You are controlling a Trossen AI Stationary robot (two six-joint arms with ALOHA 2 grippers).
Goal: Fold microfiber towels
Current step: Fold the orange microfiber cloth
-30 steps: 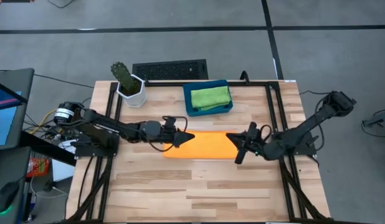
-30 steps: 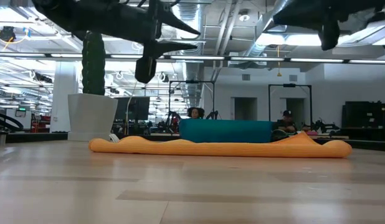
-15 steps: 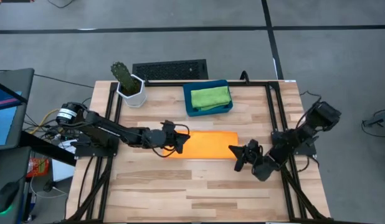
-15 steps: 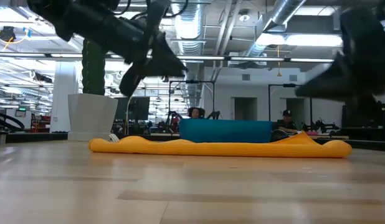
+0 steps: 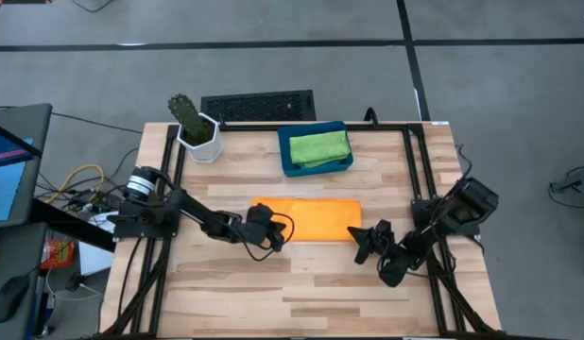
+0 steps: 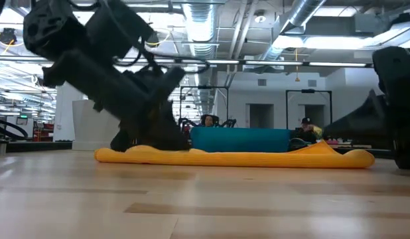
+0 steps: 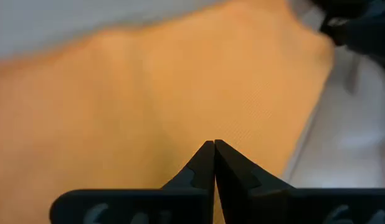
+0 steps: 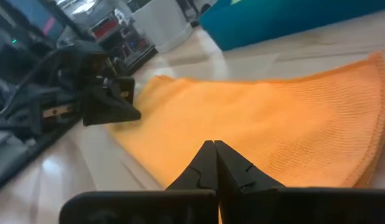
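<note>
From above, the orange towel (image 5: 306,219) is lying flat as a long folded strip near the middle of the wooden table (image 5: 301,293). The left gripper (image 5: 270,242) is sitting at the strip's 8 o'clock corner, and the right gripper (image 5: 360,251) is sitting at its 4 o'clock corner. At 12 o'clock from the orange towel, the green towel (image 5: 319,147) is resting folded inside the dark-blue tray (image 5: 285,161). A cactus in a white pot (image 5: 196,128) is standing at the table's 11 o'clock corner.

From table height, the orange towel (image 6: 231,158) is stretching as a low roll across the table, with the tray (image 6: 239,139) showing behind it. The left gripper (image 6: 148,136) is reaching down onto the towel's end toward 9 o'clock; the right arm (image 6: 397,106) is looming dark at 3 o'clock, its fingertips showing just above the towel's end.

Past the left wrist, the left gripper (image 7: 214,144) is showing its two fingers pressed tip to tip, clenched just over the orange towel (image 7: 149,93); whether any cloth is pinched cannot be told.

Past the right wrist, the right gripper (image 8: 215,145) is likewise showing its fingers clenched together, tips meeting above the orange towel (image 8: 273,130), with no cloth visibly caught. The left gripper (image 8: 127,109) is sitting at the cloth's far corner.
</note>
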